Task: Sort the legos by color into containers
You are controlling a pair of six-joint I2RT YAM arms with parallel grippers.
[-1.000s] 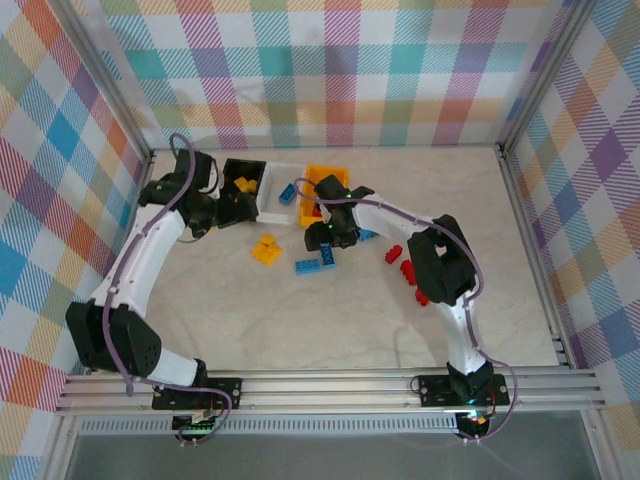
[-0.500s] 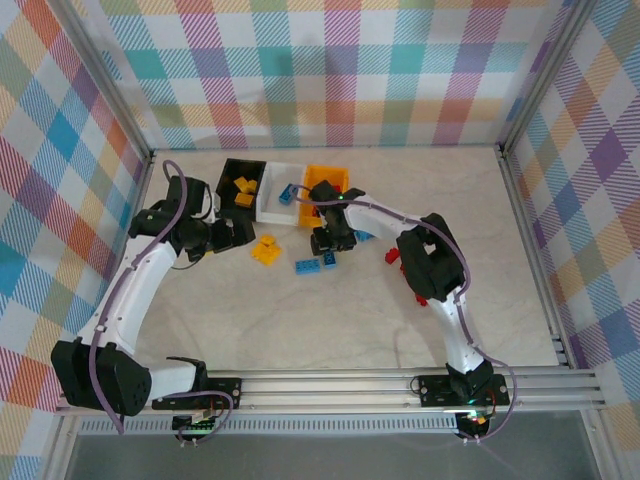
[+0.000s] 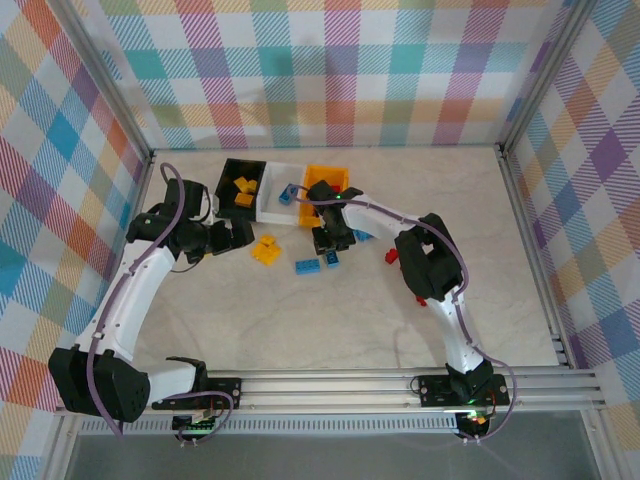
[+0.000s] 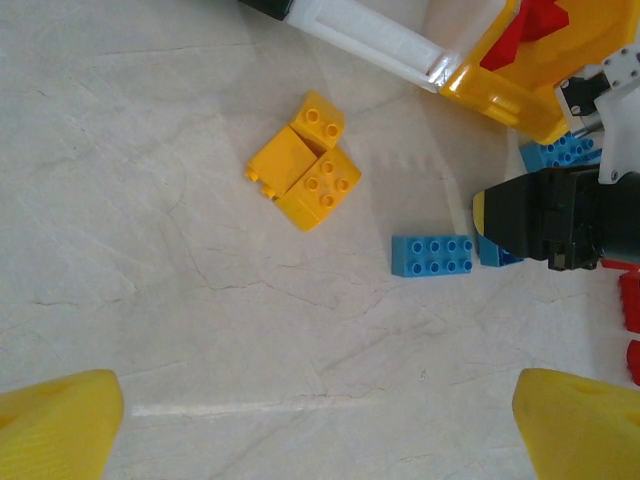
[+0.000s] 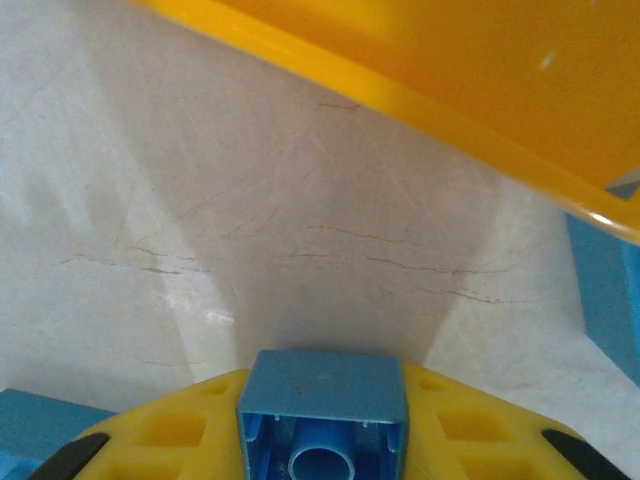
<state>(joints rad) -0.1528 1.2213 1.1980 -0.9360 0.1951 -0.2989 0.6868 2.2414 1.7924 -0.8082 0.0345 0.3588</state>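
Three containers stand in a row at the back: a black bin [image 3: 228, 170] with yellow legos, a white bin [image 3: 276, 211] with a blue lego, a yellow-orange bin [image 3: 325, 176] with red legos [image 4: 545, 20]. My right gripper [image 3: 330, 243] is down at the table in front of the yellow-orange bin [image 5: 450, 90], shut on a small blue lego [image 5: 325, 405] that touches both yellow fingers. My left gripper [image 4: 320, 430] hovers open and empty, left of a cluster of yellow legos [image 4: 307, 170]. A flat blue lego [image 4: 432, 254] lies beside the right gripper.
Red legos [image 3: 392, 255] lie on the table right of the right gripper, more beside the right arm [image 3: 420, 295]. Further blue legos [image 5: 605, 290] sit close to the held one. Bare table stretches toward the near edge. Checked walls enclose the table.
My right gripper's jaws have closed in on the blue lego. My left gripper drew back from the black bin to a spot left of the yellow legos, staying open.
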